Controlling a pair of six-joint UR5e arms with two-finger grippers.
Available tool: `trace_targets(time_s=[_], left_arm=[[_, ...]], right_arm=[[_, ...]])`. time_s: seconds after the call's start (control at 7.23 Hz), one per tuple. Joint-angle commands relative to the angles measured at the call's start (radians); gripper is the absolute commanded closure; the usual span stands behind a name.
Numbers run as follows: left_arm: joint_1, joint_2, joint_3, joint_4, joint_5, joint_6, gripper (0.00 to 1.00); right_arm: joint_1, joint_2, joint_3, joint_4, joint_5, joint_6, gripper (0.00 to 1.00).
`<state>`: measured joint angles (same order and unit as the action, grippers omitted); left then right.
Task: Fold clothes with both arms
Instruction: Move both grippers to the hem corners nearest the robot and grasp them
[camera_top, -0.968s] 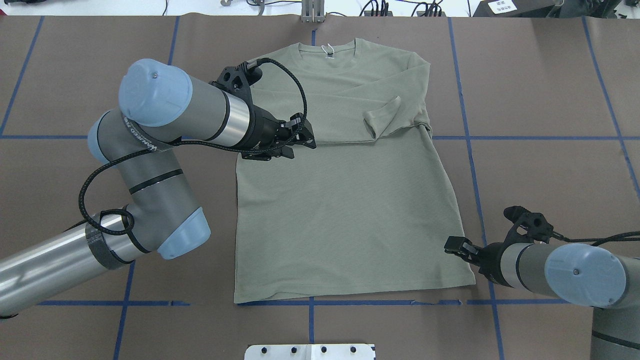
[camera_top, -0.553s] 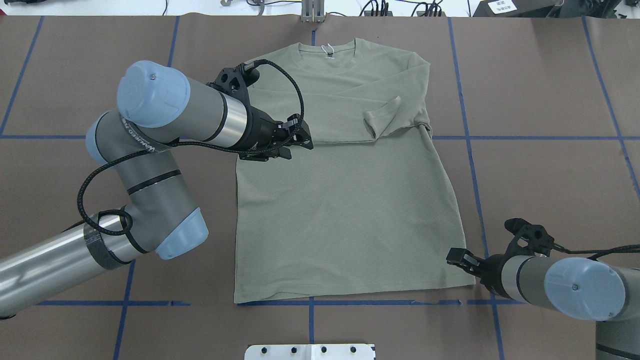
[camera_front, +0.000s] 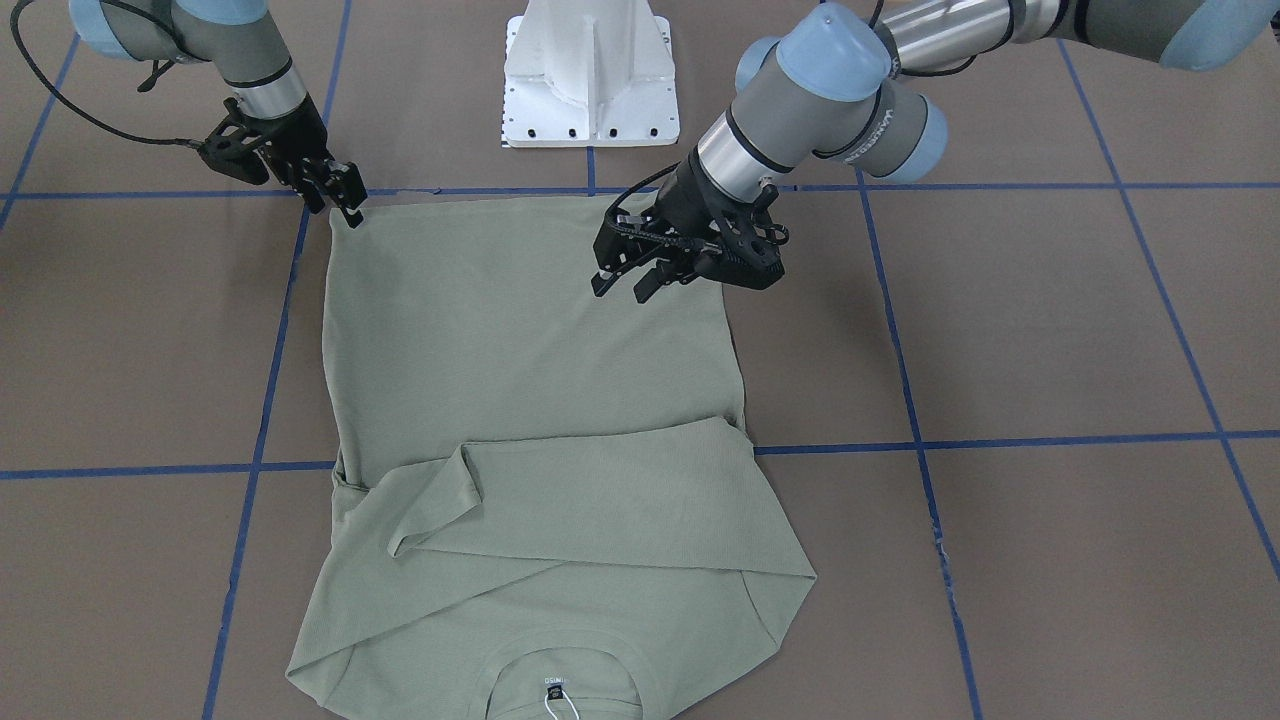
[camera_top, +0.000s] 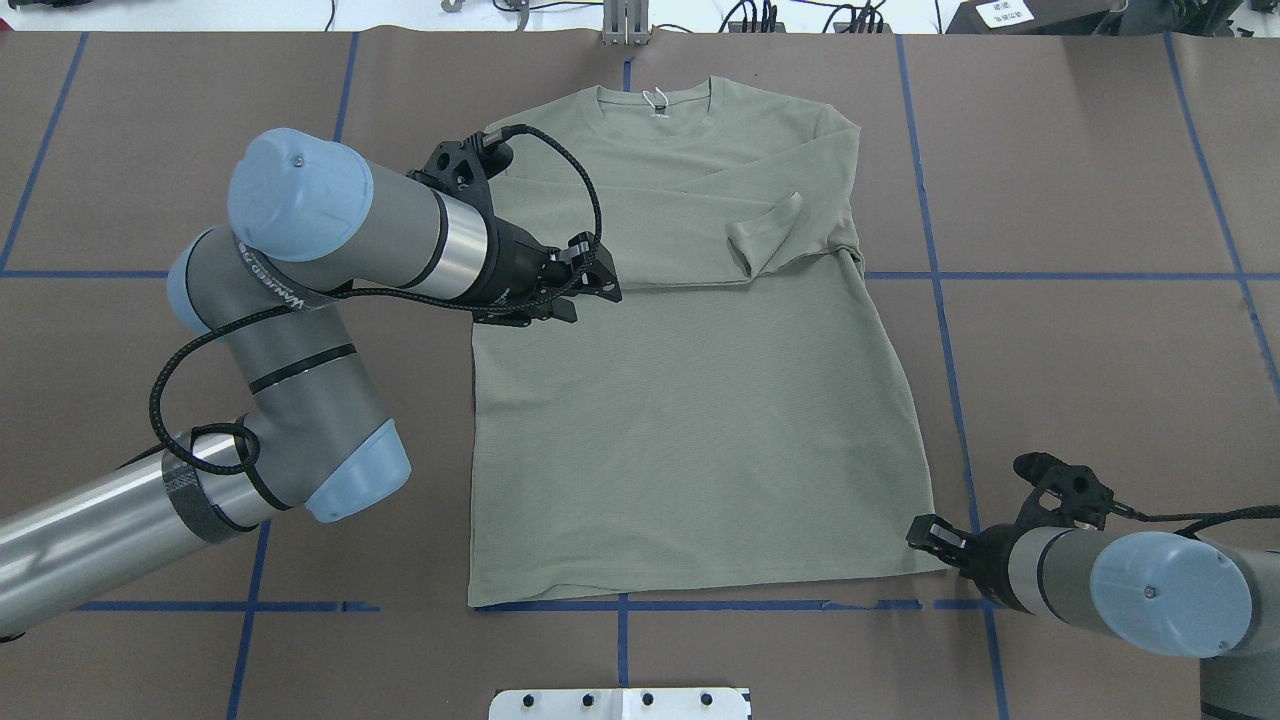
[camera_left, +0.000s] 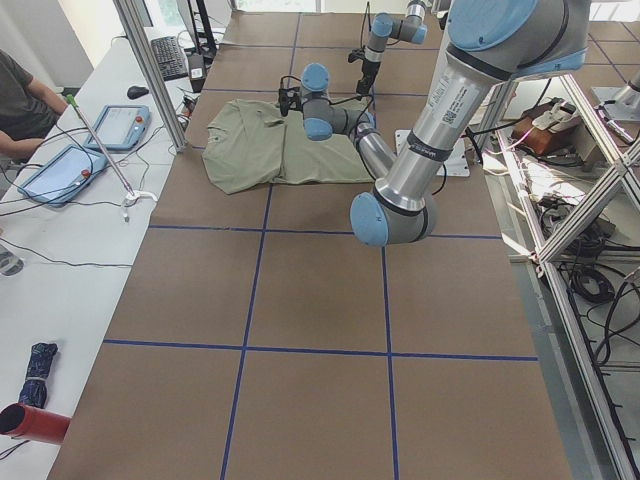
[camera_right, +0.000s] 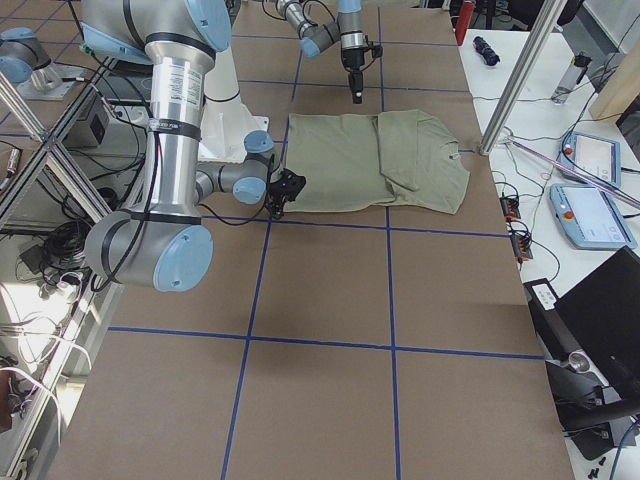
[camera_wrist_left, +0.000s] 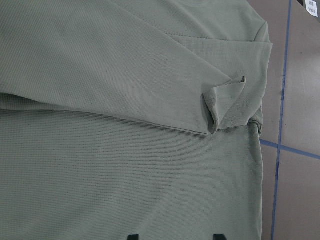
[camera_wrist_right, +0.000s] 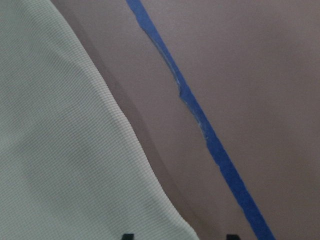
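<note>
Plainly, in the front-facing view a sage-green long-sleeved shirt (camera_front: 520, 340) is seen spread flat on the brown tabletop (camera_front: 1050, 320). Its round neck is turned away from the robot and its hem lies toward the white pedestal base (camera_front: 590, 70). One sleeve is folded across the chest, with its cuff (camera_front: 425, 505) doubled back. A black neck label (camera_front: 552, 689) and a white tag loop (camera_front: 562, 706) are seen inside the collar. The left pincer (camera_front: 620, 286) is held above the shirt's body, near its side edge on the robot's left, with jaws parted and nothing held. The right pincer (camera_front: 350, 208) is set at the shirt's hem corner on the robot's right.

From overhead, the left pincer is seen over that same side of the shirt, level with the lower edge of the folded sleeve. The right pincer is found just beside the hem corner.

In the side views the shirt is shown lying flat; a seated person (camera_left: 20, 100) is seen beyond its collar end.

In the left wrist view the folded sleeve and cuff are seen, with two fingertips (camera_wrist_left: 132, 236) well apart and nothing between them. In the right wrist view the shirt's corner is shown beside a blue tape line (camera_wrist_right: 200, 125). The fingertips there are spread wide, one over fabric and one over bare tabletop. Whether the fabric is touched cannot be told.
</note>
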<state>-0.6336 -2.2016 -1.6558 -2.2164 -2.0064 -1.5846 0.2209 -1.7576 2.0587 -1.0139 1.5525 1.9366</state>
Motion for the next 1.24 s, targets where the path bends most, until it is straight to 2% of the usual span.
trace_targets(time_s=[0.0,0.14,0.55,0.83,0.97,1.11], left_arm=[[0.000,0.000,-0.001,0.000,0.000,0.000,0.40],[0.000,-0.001,-0.001,0.000,0.000,0.000,0.40],[0.002,0.003,-0.011,0.012,0.002,-0.009,0.40],[0.011,0.067,-0.068,0.033,0.024,-0.040,0.36],[0.076,0.109,-0.156,0.137,0.110,-0.057,0.36],[0.204,0.202,-0.305,0.315,0.284,-0.060,0.36]], right_arm=[[-0.009,-0.013,0.000,0.000,0.000,0.004,0.75],[-0.011,-0.014,0.001,0.000,0.001,0.002,1.00],[-0.015,-0.014,0.038,0.000,0.011,-0.001,1.00],[-0.011,-0.017,0.063,0.000,0.017,-0.004,1.00],[-0.011,-0.037,0.096,-0.002,0.026,-0.004,1.00],[-0.011,-0.064,0.116,-0.002,0.026,-0.004,1.00]])
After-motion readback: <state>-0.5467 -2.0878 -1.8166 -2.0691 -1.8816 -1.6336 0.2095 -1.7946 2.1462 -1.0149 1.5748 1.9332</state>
